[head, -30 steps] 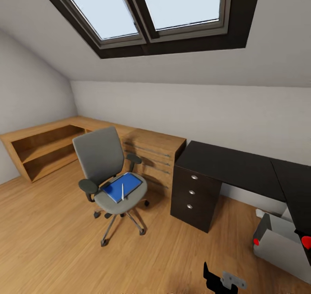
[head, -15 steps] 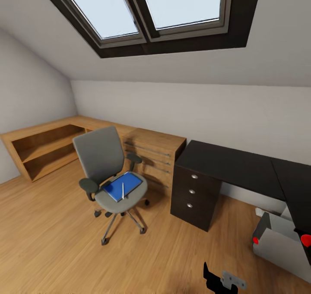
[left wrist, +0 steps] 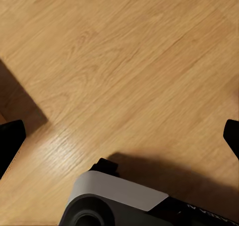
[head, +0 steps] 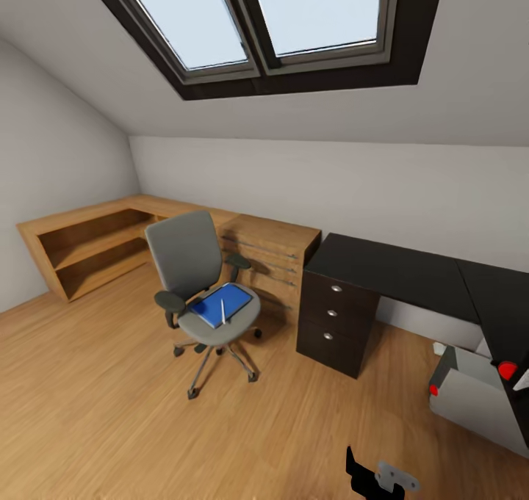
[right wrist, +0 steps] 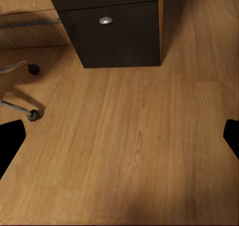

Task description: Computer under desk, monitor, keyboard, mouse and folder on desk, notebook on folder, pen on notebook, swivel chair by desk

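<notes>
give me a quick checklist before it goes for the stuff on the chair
1. Folder on the swivel chair seat: ok.
2. Pen lying on top of the blue item: ok.
3. Notebook apart from the folder: cannot tell.
4. Dark desk top bare for placing: ok.
5. Left gripper open, holding nothing: ok.
6. Right gripper open, holding nothing: ok.

Blue folder (head: pixel 219 305) with pen (head: pixel 222 310) atop lies on grey swivel chair (head: pixel 192 265).
</notes>
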Motion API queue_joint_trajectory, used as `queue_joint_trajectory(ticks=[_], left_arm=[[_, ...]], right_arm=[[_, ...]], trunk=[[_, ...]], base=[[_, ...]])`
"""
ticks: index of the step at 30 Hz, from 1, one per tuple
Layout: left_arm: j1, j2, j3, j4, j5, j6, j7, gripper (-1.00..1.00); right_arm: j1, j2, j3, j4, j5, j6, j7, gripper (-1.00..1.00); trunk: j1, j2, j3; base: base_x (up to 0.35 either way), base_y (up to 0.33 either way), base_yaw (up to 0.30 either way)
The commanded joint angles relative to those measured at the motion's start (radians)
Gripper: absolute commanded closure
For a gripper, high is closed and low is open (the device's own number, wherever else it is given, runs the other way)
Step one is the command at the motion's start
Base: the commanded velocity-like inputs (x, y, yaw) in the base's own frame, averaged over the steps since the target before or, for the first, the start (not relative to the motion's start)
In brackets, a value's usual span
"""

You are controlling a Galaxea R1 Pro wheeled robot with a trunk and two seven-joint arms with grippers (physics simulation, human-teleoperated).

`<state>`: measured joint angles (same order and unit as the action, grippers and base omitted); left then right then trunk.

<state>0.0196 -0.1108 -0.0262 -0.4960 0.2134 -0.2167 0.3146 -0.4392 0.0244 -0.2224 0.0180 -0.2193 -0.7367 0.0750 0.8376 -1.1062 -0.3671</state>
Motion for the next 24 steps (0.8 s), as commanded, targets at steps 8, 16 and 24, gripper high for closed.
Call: queue_joint_trajectory(ticks=[8,16,24], left_arm=[[0.0,0.0,-0.003,-0.001,0.007,-0.003,0.003,-1.0],[0.0,0.0,-0.003,-0.001,0.007,-0.002,0.003,-1.0],[0.0,0.0,-0.003,-0.001,0.007,-0.001,0.003,-1.0]], right_arm=[[-0.001,0.001,-0.002,0.002,-0.009,-0.004,0.008,-1.0],[-0.001,0.001,-0.002,0.002,-0.008,-0.004,0.008,-1.0],[-0.001,0.002,-0.002,0.002,-0.008,-0.004,0.008,-1.0]], trunk=[[0.0,-0.001,-0.001],[0.0,-0.001,-0.001],[0.0,-0.001,-0.001]], base=[[-0.273,0.233,-0.003],[-0.271,0.235,-0.148],[-0.31,0.1,-0.257]])
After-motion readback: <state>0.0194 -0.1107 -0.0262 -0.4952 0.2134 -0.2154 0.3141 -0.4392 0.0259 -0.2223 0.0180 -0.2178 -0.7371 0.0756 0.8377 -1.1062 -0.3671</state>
